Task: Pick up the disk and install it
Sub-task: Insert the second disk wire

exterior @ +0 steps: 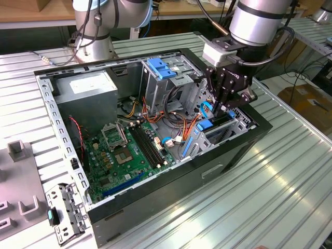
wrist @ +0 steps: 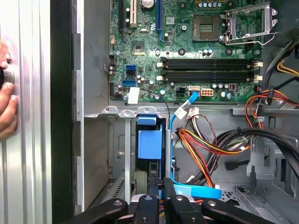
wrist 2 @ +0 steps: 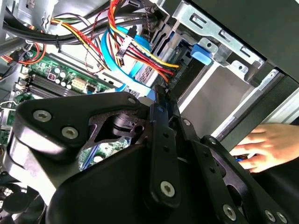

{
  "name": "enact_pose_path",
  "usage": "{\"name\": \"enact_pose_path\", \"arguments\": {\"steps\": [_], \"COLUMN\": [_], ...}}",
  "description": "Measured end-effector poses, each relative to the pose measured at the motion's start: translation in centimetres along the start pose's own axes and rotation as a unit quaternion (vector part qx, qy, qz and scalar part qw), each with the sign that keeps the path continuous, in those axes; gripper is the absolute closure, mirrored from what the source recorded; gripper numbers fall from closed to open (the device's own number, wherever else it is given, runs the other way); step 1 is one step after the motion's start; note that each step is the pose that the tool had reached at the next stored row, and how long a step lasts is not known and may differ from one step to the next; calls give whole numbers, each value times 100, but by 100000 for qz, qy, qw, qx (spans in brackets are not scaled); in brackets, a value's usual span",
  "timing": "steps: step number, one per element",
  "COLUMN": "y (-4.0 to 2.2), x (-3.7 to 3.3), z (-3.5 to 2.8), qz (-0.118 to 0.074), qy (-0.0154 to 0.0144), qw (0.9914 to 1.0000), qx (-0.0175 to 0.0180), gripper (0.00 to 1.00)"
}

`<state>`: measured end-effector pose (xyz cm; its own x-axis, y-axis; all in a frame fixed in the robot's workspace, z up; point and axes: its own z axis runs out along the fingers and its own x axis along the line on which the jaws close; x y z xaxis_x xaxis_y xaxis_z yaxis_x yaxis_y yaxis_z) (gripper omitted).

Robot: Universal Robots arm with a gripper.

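The disk (exterior: 206, 126) stands on edge in a slot of the drive cage at the front end of the open computer case (exterior: 155, 205). Its bright blue carrier (wrist: 149, 142) shows between the cage's metal walls. My gripper (exterior: 222, 110) hangs straight above that slot. The black fingers are drawn together, with nothing seen between them in both wrist views. The fingertips (wrist: 161, 184) sit right at the disk's upper edge, next to a light blue data cable (wrist: 187, 191). I cannot tell whether they touch the disk. In the second wrist view my gripper (wrist 2: 161, 91) points into the case.
Orange, yellow and red cables (wrist: 205, 144) crowd the space beside the cage. The motherboard (exterior: 129, 150) lies on the case floor and a grey power supply box (exterior: 85, 88) sits in the far corner. A person's hand (wrist 2: 261, 144) rests outside the case wall. Another arm's base (exterior: 96, 31) stands behind.
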<state>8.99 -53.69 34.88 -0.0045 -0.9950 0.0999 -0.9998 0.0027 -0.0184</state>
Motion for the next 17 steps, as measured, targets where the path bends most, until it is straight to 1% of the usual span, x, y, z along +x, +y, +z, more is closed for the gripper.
{"name": "enact_pose_path", "arguments": {"steps": [7, 13, 17], "y": [-22, -25, -25], "x": [11, 16, 16], "z": [19, 48, 55], "qz": [-2, -2, 0], "qy": [9, -13, -39], "qw": [100000, 100000, 100000], "qx": [2, 4, 1], "gripper": [84, 84, 84]}}
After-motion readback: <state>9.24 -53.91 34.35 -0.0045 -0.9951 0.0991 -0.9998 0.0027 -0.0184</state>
